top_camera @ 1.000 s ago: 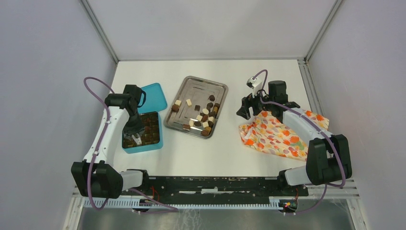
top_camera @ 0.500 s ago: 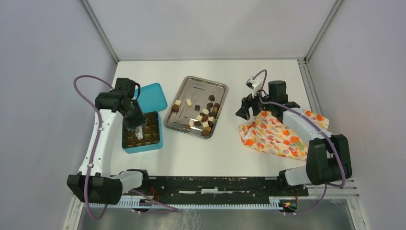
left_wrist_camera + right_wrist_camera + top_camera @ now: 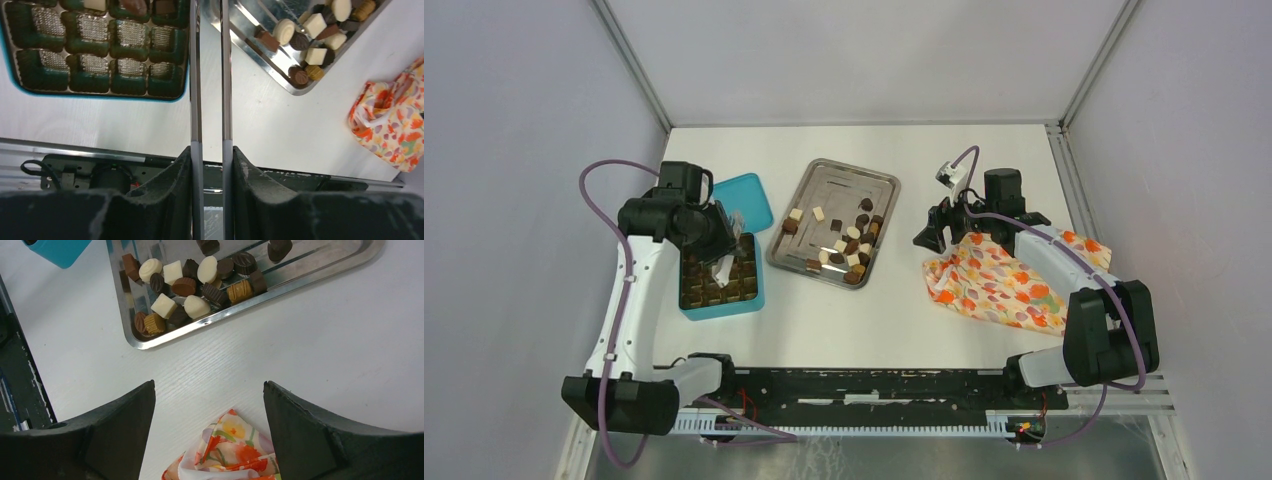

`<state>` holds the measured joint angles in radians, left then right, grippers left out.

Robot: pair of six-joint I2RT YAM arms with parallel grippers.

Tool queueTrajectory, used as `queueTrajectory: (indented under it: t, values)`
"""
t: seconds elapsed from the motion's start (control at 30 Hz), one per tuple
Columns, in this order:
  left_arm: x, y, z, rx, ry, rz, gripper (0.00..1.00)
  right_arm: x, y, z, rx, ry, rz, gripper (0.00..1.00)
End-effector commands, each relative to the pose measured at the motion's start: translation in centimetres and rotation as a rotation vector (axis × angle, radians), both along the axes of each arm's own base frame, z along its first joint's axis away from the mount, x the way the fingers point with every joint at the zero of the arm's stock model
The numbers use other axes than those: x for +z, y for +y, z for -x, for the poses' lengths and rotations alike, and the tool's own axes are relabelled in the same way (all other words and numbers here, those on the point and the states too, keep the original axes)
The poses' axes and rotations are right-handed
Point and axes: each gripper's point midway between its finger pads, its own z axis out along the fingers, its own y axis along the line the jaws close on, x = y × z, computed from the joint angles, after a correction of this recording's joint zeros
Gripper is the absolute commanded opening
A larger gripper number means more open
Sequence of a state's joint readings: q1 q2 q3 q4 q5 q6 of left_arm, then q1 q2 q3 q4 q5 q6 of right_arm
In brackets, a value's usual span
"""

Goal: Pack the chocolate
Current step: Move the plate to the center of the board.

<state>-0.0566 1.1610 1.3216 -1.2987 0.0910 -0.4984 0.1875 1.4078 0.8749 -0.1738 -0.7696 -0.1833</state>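
Lots of the chocolate (image 3: 852,245), small bite-size pieces in dark brown, mid-brown and cream-white, is sitting loose on the rectangular steel tray (image 3: 844,165) in the middle of the white worktop (image 3: 874,320). The pieces are mostly bunched toward the tray's near end, with a few scattered further up.

Left of the tray is the teal square compartmented box (image 3: 721,300), with its teal lid (image 3: 744,200) lying open just behind it. From the left wrist view, the two rows of cells nearest the arm bases are empty. The row at the very top edge of that view has a cream piece (image 3: 95,4) and a couple of brown ones in it. Can't tell how full the rest of the box is.

The left tool (image 3: 721,268) hangs tilted over the box's right side, next to the tray. Its fingers (image 3: 196,75) are narrow, with just a slim gap and a pair of metal tongs between them, and you can see the worktop straight through it.

The right tool (image 3: 209,390) is spread wide and carries nothing. It's above bare worktop between the tray and the crumpled orange floral cloth (image 3: 994,285), right at the cloth's near corner. The cloth sits on the right side of the worktop, well apart from the tray, and the right arm stretches across above it.
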Motion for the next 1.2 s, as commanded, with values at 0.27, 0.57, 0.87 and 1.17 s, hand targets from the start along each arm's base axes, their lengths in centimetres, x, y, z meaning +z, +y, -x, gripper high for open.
queueTrajectory:
  t: [0.27, 0.57, 0.87, 1.17]
  values:
    - [1.9, -4.1, -2.6, -0.075, -0.157, 0.199, 0.29, 1.2, 0.7, -0.4, 0.042, -0.036, -0.039, 0.85]
    - [0.8, -7.0, -3.4, -0.133, -0.142, 0.176, 0.29, 1.2, 0.8, -0.3, 0.047, -0.037, -0.039, 0.85]
    - [0.2, -9.4, -4.0, -0.18, -0.138, 0.157, 0.29, 1.2, 0.8, -0.1, 0.053, -0.039, -0.045, 0.85]
    - [0.5, -11.8, -5.2, -0.222, -0.171, 0.174, 0.29, 1.4, 0.9, -0.1, 0.056, -0.042, -0.052, 0.85]
